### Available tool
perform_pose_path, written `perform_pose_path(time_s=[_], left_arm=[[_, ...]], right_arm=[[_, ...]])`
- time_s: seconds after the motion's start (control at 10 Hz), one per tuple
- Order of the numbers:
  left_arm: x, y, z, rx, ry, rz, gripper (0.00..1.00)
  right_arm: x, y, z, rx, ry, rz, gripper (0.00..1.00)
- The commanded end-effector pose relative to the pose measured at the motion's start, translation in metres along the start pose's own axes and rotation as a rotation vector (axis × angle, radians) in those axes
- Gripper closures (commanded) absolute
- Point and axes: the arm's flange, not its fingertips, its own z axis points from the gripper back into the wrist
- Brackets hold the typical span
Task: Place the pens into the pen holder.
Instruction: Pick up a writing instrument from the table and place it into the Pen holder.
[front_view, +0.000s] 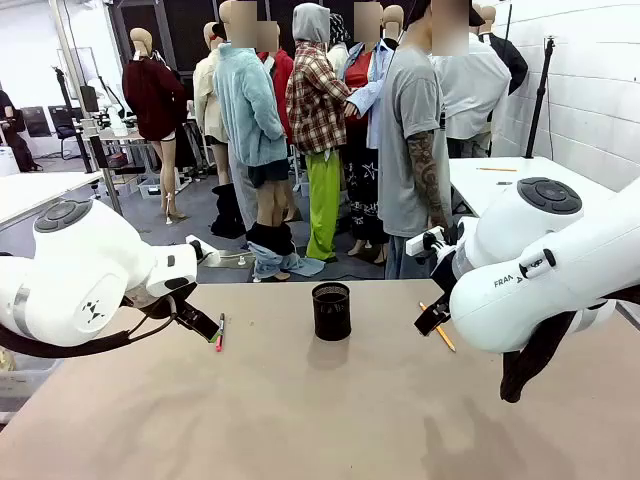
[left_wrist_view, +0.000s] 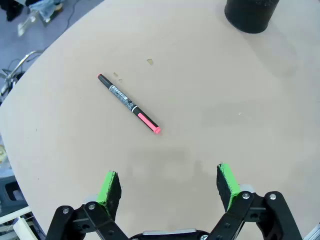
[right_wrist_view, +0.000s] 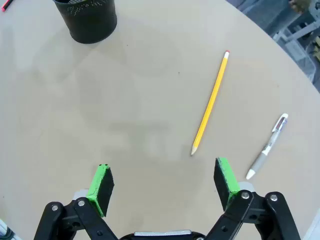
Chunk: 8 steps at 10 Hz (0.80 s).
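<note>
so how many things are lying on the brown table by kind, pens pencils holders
black pen with pink tip: 1
yellow pencil: 1
pale click pen: 1
black mesh pen holder: 1
total: 4

Front camera faced across the surface (front_view: 300, 420) toward its far edge; both wrist cameras looked down from close above, all three sharing the pen holder (front_view: 331, 311).

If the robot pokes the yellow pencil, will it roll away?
Probably a bit: the pencil is long, thin and lies flat on the smooth table. It looks straight and slim, so likely stiff and light.
</note>
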Motion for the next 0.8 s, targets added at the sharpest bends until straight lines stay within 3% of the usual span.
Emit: perform_pose_path(time_s=[0.0,0.7], left_arm=[[0.0000,0.0000,0.0000,0.000,0.000,0.000,0.00],[0.0000,0.0000,0.0000,0.000,0.000,0.000,0.00]], right_arm=[[0.0000,0.0000,0.0000,0.000,0.000,0.000,0.00],[0.0000,0.0000,0.0000,0.000,0.000,0.000,0.00]])
